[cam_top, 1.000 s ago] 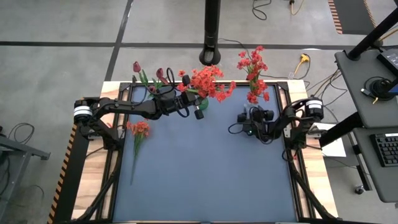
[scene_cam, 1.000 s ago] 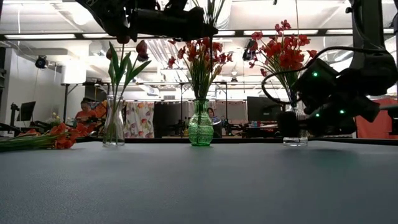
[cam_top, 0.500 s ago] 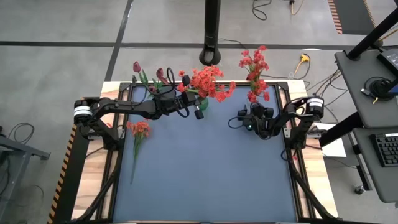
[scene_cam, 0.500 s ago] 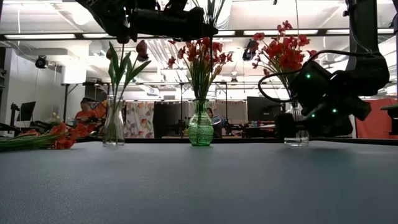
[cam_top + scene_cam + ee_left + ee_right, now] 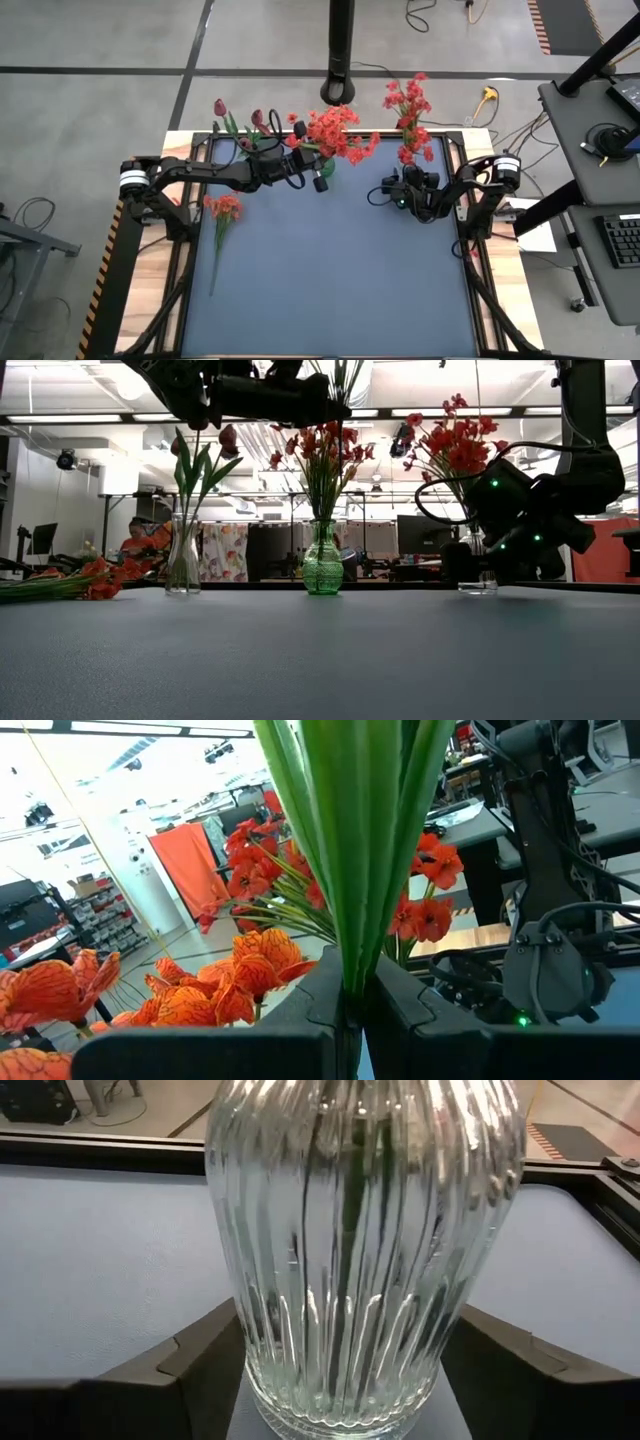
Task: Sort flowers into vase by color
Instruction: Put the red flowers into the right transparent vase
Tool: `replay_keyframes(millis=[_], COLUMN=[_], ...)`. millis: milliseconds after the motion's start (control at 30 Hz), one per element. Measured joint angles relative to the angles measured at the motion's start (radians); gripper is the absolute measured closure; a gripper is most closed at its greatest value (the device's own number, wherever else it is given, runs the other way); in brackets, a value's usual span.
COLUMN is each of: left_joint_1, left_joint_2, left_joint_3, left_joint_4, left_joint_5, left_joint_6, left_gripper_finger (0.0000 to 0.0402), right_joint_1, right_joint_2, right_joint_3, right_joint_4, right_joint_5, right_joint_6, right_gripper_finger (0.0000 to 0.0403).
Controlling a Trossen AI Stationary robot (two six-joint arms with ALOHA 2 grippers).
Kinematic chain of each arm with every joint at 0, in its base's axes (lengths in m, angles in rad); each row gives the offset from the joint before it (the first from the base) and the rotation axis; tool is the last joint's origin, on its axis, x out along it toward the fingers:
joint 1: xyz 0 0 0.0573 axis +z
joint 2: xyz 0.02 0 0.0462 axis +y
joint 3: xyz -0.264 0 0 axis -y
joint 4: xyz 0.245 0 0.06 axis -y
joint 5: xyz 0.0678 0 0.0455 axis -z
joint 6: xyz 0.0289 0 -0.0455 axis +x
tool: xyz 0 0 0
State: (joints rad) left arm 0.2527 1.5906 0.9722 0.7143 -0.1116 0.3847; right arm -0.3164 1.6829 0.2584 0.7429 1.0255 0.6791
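We kept the left gripper fingers pinched on green stems above the green vase for dropping in. Right gripper fingers, wide apart, straddled the clear vase w/ red flowers, prob. steadying it at the worktop back-right.

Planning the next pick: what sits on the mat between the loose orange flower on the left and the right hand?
The green vase: in the high view, it stands between the loose flower and the right hand, whose fingers flank the clear ribbed vase.
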Motion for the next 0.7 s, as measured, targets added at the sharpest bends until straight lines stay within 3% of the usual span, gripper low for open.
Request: replay_keyframes(millis=[200, 267, 367, 433, 600, 700], left_joint_1=[0.001, 0.001, 0.0, -0.003, -0.007, 0.001], left_joint_2=[0.0, 0.0, 0.004, 0.01, 0.01, 0.039], left_joint_3=[0.0, 0.0, 0.0, 0.0, 0.0, 0.004], left_joint_4=[-0.006, -0.006, -0.007, -0.008, 0.005, 0.136], left_joint_5=[0.048, 0.16, 0.441, 0.562, 0.484, 0.471], left_joint_6=[-0.009, -0.027, -0.035, -0.035, -0.017, -0.003], left_gripper_finger=[0.0395, 0.0395, 0.0395, 0.0395, 0.0395, 0.0396], right_joint_1=[0.0, 0.0, 0.0, 0.0, 0.015, 0.015], right_joint_2=[-0.002, -0.002, -0.004, -0.005, -0.024, -0.033], right_joint_3=[0.0, -0.001, -0.004, -0.011, -0.042, -0.053], right_joint_4=[-0.001, -0.002, 0.0, 0.003, 0.005, 0.009], right_joint_5=[-0.002, -0.004, -0.015, -0.024, -0.029, -0.035], right_joint_6=[-0.007, -0.01, -0.026, -0.03, -0.07, -0.062], right_gripper_finger=[0.0124, 0.0118, 0.0116, 0.0117, 0.0118, 0.0117])
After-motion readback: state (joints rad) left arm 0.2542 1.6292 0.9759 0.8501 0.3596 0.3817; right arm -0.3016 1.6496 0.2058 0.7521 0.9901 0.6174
